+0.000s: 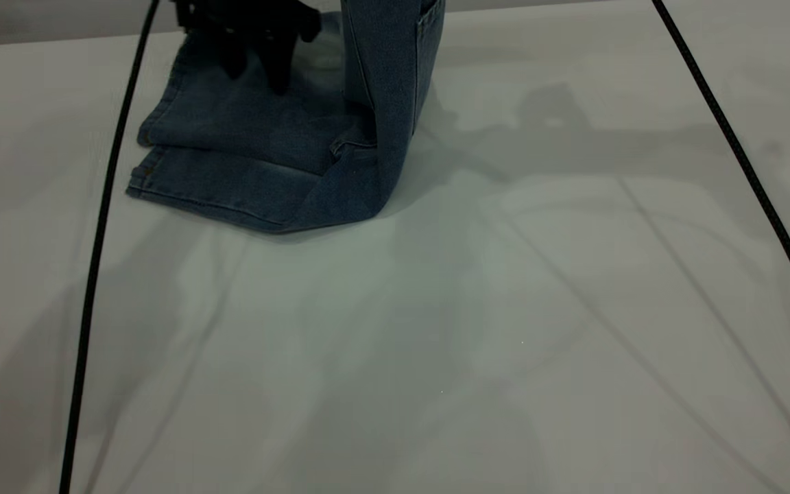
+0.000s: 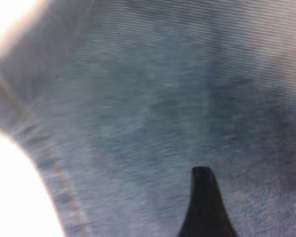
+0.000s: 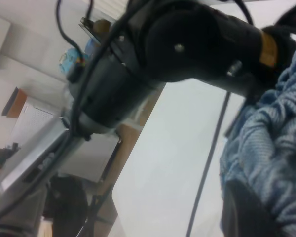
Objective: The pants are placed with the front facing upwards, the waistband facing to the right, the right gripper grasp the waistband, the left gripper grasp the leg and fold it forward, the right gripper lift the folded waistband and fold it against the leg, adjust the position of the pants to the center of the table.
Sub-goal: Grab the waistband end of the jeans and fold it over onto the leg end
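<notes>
Denim pants [image 1: 258, 165] lie far-left on counter [image 1: 505, 309], waistband [image 3: 271, 148] end raised, clamped in right gripper [image 3: 246, 207]. Left gripper [image 1: 258, 51] moves part open just above folded legs. We'd lay waistband slowly over legs, hems aligned.

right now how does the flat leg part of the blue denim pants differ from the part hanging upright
The leg part of the blue denim pants lies flat in stacked layers on the white table, while the upright denim part rises out of the exterior view. The left gripper sits over the flat part; the right gripper is out of that view, and the right wrist view shows the gathered waistband close up. Both are one garment, joined at a fold.
</notes>
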You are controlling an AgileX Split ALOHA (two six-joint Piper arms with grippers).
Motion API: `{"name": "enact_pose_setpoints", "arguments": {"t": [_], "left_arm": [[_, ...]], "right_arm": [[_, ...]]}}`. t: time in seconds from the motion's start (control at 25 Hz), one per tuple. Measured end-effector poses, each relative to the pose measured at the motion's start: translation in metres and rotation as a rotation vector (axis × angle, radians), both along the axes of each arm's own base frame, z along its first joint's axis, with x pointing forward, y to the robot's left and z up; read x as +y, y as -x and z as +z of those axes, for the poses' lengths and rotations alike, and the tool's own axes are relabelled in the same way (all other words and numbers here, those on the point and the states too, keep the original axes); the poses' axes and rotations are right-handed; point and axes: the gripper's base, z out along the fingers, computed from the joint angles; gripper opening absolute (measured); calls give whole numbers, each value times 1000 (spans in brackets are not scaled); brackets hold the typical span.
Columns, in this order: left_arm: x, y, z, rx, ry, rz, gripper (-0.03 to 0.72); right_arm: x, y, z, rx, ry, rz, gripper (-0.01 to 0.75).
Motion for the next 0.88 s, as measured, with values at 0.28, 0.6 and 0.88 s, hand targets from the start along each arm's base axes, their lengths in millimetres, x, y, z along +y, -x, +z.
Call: {"name": "enact_pose_setpoints", "arguments": {"t": [0.28,0.6,0.88], "left_arm": [[3,-1,42,-77,29,4,428],[15,9,131,-243,48,14,428],[25,41,233,-438,88,14,428]], "right_arm": [[0,-1,0,-1,3,-6,95],[0,0,0,-1,3,-6,95],[7,2,-1,-2,8,13,95]]}}
